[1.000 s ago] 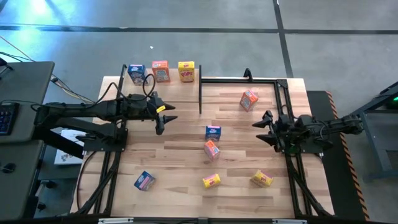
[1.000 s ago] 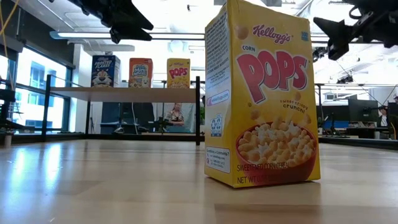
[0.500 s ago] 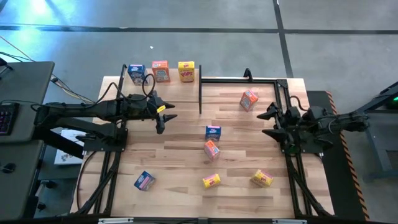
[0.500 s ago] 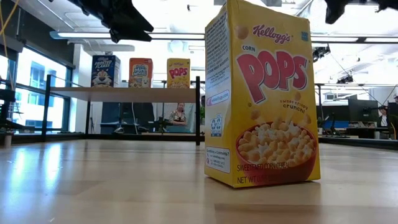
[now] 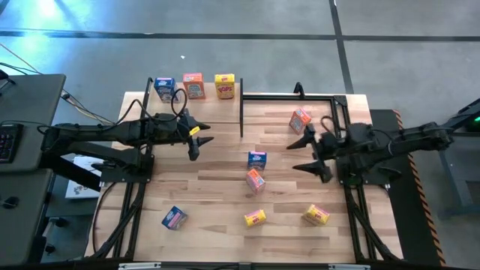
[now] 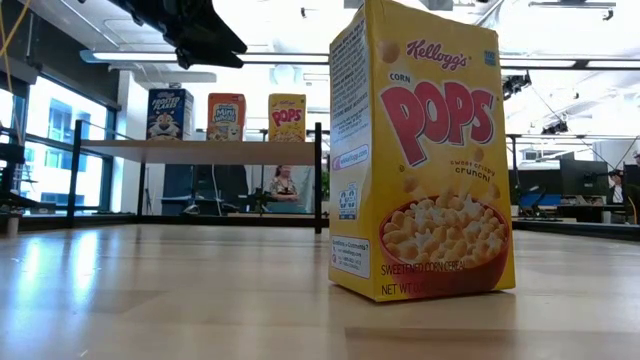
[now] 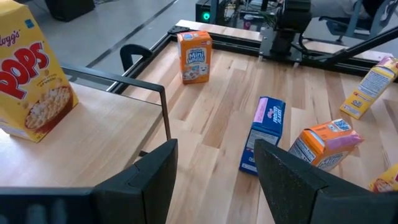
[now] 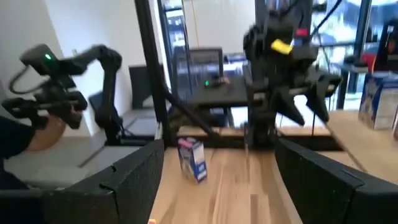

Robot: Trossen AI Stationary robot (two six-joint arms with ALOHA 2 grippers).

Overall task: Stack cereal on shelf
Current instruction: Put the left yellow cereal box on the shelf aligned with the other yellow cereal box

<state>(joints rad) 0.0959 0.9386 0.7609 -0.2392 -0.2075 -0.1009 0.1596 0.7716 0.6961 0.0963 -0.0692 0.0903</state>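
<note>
Shelf [image 5: 202,111] sits at the table's [image 5: 217,195] far-left corner w/ three boxes upright in a row on its far edge: blue box [image 5: 164,88], orange box [image 5: 193,85], yellow box [image 5: 224,85]. Lined up that way prob. to leave room for more alongside.

Six still on the table: orange one [image 5: 300,120] tilted near the far-right corner; a blue [image 5: 257,159] and an orange [image 5: 255,180] near mid-table, close together; blue [image 5: 174,217] near the front-left; two yellows along the front edge, one mid [image 5: 255,217], one toward the right [image 5: 316,216].

Left gripper [image 5: 196,140] hangs over the shelf's near edge, fingers apart, holding nothing. It looks parked after a drop, clear of the row.

Right gripper [image 5: 313,155] is over the table's right part, betw. the far-right orange box and the mid-table pair, fingers spread wide, empty. Judging by its aim, it's not lined up on a box yet.

Vs. 1 s ago: right arm has swung in from the right edge toward mid-table, and it's gone from the low view. Left arm and all boxes unchanged.
</note>
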